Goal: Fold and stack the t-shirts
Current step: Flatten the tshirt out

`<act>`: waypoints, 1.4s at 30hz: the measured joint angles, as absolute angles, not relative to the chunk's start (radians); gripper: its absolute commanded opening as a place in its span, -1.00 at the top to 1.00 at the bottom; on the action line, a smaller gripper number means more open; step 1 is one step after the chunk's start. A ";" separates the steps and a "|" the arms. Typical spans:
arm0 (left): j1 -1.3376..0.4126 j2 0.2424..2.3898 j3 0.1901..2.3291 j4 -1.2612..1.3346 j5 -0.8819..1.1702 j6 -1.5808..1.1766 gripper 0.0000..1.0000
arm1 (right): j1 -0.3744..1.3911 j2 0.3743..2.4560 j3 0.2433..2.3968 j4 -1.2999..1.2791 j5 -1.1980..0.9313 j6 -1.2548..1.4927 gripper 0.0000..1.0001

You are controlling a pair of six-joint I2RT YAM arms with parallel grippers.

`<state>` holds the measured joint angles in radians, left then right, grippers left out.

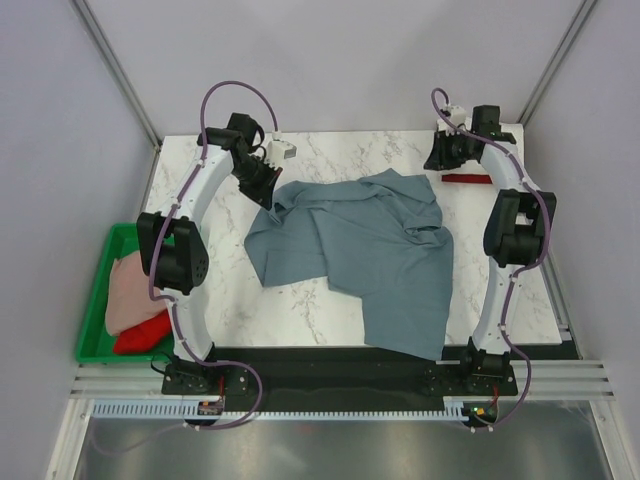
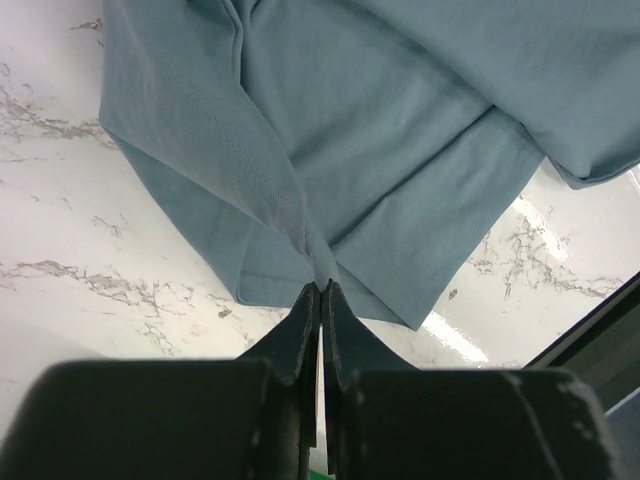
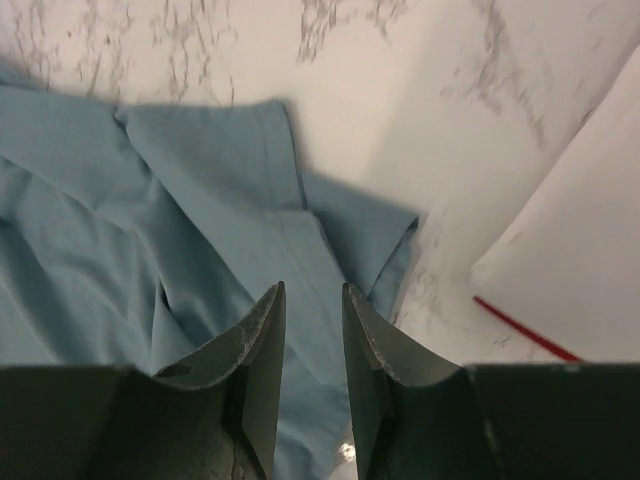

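The slate blue-grey cloth t-shirt (image 1: 370,250) lies rumpled across the middle of the white marble-patterned table (image 1: 230,290), one lobe reaching the near edge. The left gripper (image 2: 321,290), towards the far-left corner, is clenched on a raised fold of the shirt (the fold runs straight into its tips). The right gripper (image 3: 313,300), near the far-right corner, hangs over the shirt's far-right edge, fingers parted, grasping nothing. A green plastic tray (image 1: 95,290) beside the left edge holds a pale pink cloth (image 1: 130,290) and a red cloth (image 1: 140,338).
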<state>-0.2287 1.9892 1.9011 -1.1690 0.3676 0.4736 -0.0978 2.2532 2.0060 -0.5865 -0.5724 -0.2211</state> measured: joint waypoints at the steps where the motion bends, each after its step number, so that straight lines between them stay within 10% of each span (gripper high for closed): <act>1: -0.229 1.989 1.901 -1.169 0.368 0.474 0.95 | -0.100 2.253 1.982 -0.593 -0.575 -0.219 0.27; 42: -0.232 2.033 1.942 -1.169 0.342 0.474 0.94 | -0.164 2.374 1.920 -0.689 -0.654 -0.213 0.19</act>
